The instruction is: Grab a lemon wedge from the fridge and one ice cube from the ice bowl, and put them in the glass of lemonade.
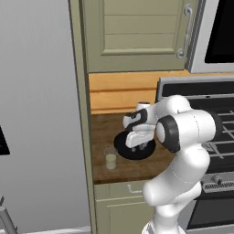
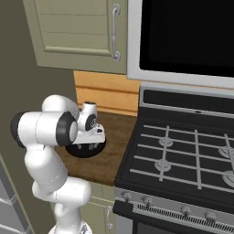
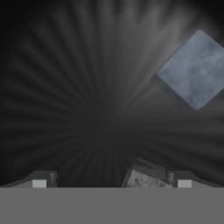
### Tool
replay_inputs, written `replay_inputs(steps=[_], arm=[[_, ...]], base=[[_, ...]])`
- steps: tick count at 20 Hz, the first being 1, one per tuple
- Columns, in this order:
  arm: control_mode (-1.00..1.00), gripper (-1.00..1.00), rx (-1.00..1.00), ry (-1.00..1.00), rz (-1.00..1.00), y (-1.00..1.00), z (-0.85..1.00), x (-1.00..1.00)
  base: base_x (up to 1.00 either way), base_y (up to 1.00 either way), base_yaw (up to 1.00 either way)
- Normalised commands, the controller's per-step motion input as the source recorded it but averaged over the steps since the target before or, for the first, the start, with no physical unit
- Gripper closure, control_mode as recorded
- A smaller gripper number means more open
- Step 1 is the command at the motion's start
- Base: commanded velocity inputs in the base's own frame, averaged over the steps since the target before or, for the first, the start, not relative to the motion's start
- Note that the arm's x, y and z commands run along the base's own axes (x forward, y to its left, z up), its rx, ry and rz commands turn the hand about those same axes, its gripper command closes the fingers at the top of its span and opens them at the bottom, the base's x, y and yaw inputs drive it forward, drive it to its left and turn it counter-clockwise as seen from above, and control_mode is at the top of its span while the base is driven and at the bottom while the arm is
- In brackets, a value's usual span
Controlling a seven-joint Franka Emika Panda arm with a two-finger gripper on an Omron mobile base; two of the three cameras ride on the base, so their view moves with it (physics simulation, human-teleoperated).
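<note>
Spread wide, gripper (image 3: 111, 181) low in ice bowl (image 3: 78, 96); one ice cube (image 3: 194, 70) upper right, another (image 3: 144, 178) between fingertips (image 3: 39, 183).

Brown wooden counter (image 1: 103, 125) between fridge (image 1: 41, 114) and stove (image 2: 183, 155). On it: 1 black ice bowl (image 1: 122, 147), 1 glass of lemonade (image 1: 110, 159) just beside.

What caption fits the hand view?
Open fingers low inside the black bowl, one ice cube ahead, another between them.

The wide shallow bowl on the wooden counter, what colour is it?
Black. The wide shallow bowl shows best in the hand view, its ribbed inside dark around a pale grey ice cube.
</note>
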Motion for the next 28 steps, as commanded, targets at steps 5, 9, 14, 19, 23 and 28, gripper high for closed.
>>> replay_inputs(steps=[5,9,14,19,23,28], arm=[[-1.00,-1.00,0.00,0.00,0.00,0.17,0.00,-0.01],[-1.00,-1.00,0.00,0.00,-0.01,0.12,0.00,-0.06],[-1.00,-1.00,0.00,0.00,-0.05,0.00,-0.03,-0.18],[-1.00,-1.00,0.00,0.00,-0.11,0.00,-0.06,-0.01],[-1.00,-1.00,0.00,0.00,-0.10,0.00,-0.05,0.07],[-1.00,-1.00,0.00,0.00,-0.10,0.00,-0.20,0.00]], base=[[0.00,0.00,0.00],[0.00,0.00,0.00],[0.00,0.00,0.00],[0.00,0.00,0.00],[0.00,0.00,0.00],[0.00,0.00,0.00]])
